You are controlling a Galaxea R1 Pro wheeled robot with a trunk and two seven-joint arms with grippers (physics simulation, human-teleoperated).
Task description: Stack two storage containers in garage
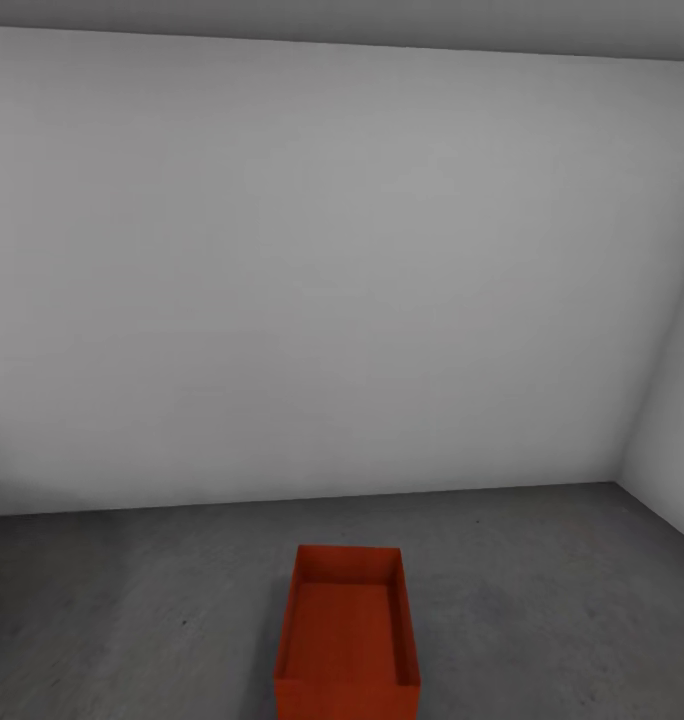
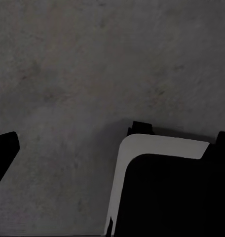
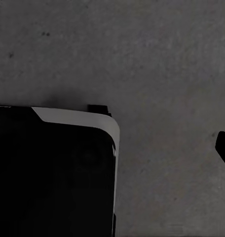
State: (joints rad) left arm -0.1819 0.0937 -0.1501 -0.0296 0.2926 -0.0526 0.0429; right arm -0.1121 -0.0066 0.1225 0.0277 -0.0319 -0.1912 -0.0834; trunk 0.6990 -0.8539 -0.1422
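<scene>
**Ana:** Progress first: how far along did the job look?

**Ben:** About half done, by my reading. One storage container (image 1: 347,635) sat on the floor (image 1: 132,610) of the garage, at the near edge of the head view, open side up and empty, long axis pointing away toward the wall. Nothing was stacked on it. So one bin seemed delivered; the second was left to fetch and set on top.

**Ana:** And the grippers against that bin?

**Ben:** Neither wrist view had any orange-red in it. Both cameras looked down at mottled grey concrete, each with a corner of the robot's base (image 2: 162,187), dark with a pale rim, cutting into the picture. I judged both arms hung low beside the body, well apart from the container, which lay ahead of the robot on the centre line.

**Ana:** Open or closed?

**Ben:** I could not tell. The left wrist view caught one dark sliver at the picture's edge, the right wrist view another, possibly finger tips, but not enough to read the gap. Nothing showed as held in either.

**Ana:** Beyond the bin?

**Ben:** Bare concrete ran on to a plain light grey wall (image 1: 332,280), which met a side wall at a corner on the right.
</scene>
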